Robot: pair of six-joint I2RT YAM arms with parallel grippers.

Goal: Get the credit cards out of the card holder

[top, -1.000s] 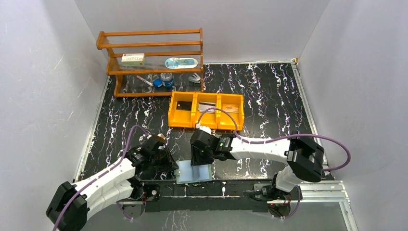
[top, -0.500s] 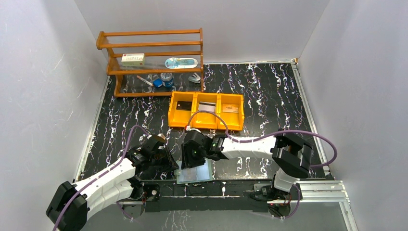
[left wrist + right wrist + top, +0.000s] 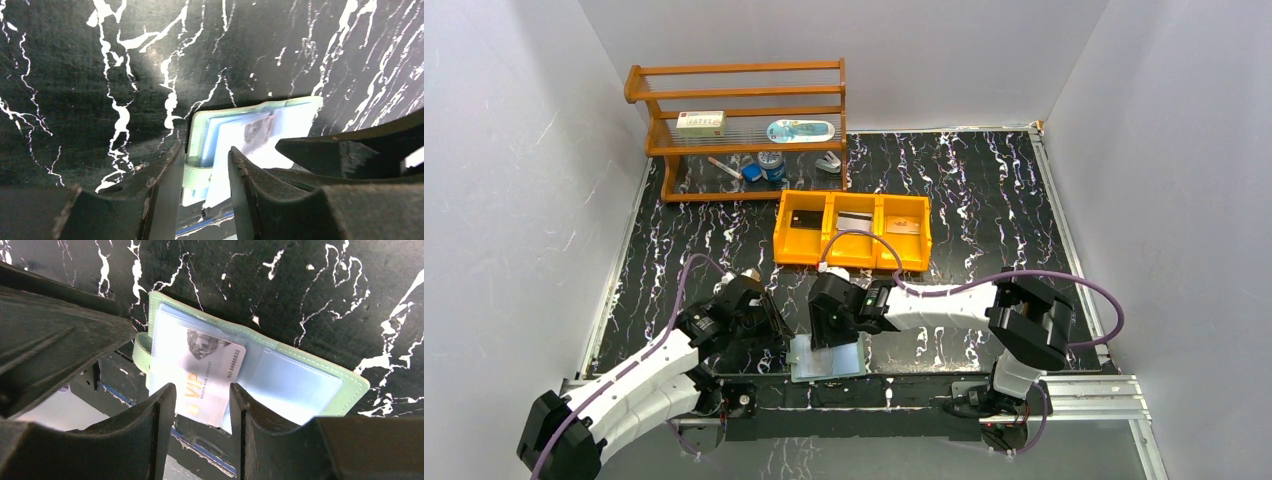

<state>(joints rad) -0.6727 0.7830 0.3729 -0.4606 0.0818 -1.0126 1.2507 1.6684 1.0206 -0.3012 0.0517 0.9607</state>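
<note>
The green card holder point(image 3: 842, 361) lies open at the table's near edge, its pale pockets facing up. A silver card marked VIP point(image 3: 210, 369) sticks partway out of its left pocket. My right gripper point(image 3: 202, 400) hovers just over that card, its jaws apart on either side of the card's lower end and not gripping it. My left gripper point(image 3: 205, 172) is at the holder's left edge, jaws apart, with the green strap point(image 3: 196, 176) in the gap. A black card point(image 3: 804, 222), a silver-grey card point(image 3: 854, 221) and a tan card point(image 3: 903, 226) lie in the orange tray point(image 3: 827, 236).
A wooden rack point(image 3: 736, 130) stands at the back left with a white box point(image 3: 700, 122) and small items on it. The table's near rail point(image 3: 884, 392) runs just below the holder. Both grippers are close together over the holder.
The right gripper slid left and settled over the holder's card. The left gripper's jaws have spread apart and its arm has shifted slightly back and left.
</note>
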